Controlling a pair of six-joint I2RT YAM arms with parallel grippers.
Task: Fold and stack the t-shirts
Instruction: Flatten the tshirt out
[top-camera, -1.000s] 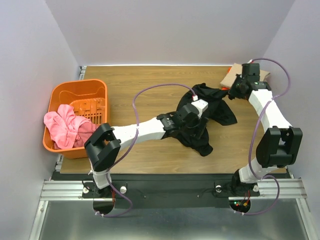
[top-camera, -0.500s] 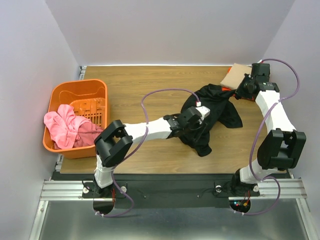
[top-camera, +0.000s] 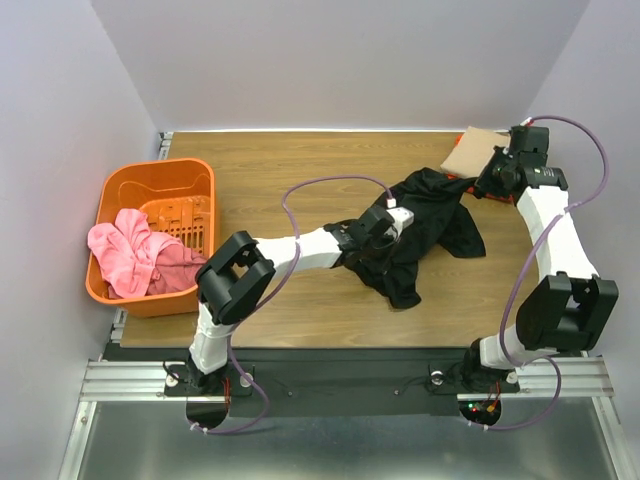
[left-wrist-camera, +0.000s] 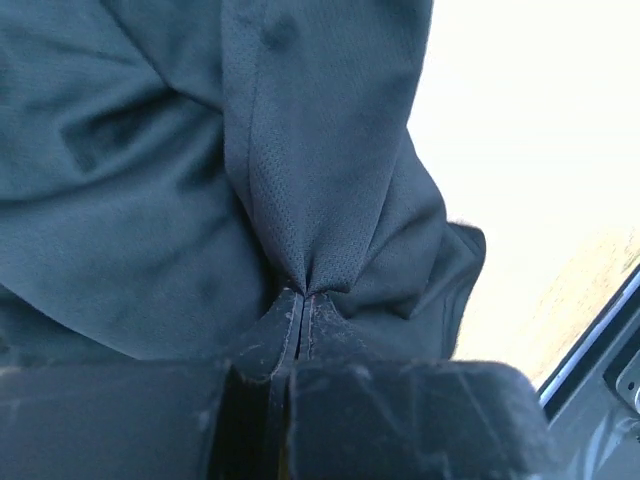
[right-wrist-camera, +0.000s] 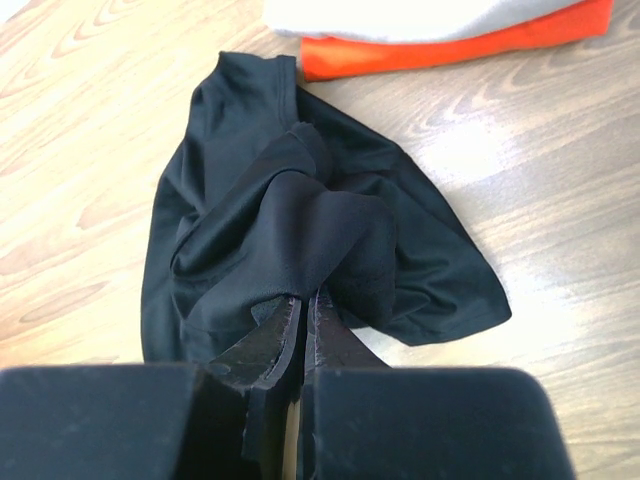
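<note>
I see an orange plastic basket (top-camera: 160, 166) at the far-left of the wood table (top-camera: 290, 170), w/ a crumpled pink cloth (top-camera: 130, 255) inside, spilling over its left rim. Pale walls (top-camera: 340, 60) on 3 sides; metal rail (top-camera: 130, 378) along the near edge.

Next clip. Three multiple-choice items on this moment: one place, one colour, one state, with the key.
1. Where does the crumpled pink cloth lie? A. in the rigid orange plastic basket B. on the floor C. on a shelf
2. What colour is the lower folded t-shirt, under the tan folded cloth t-shirt? A. green B. bright orange C. blue
3. How is the left end effector? A. wide open B. shut on the black cloth t-shirt C. out of view
Key: 1 A, basket walls surround it; 2 B, its orange edge shows in the right wrist view; 3 B, its fingers pinch a dark fold.
</note>
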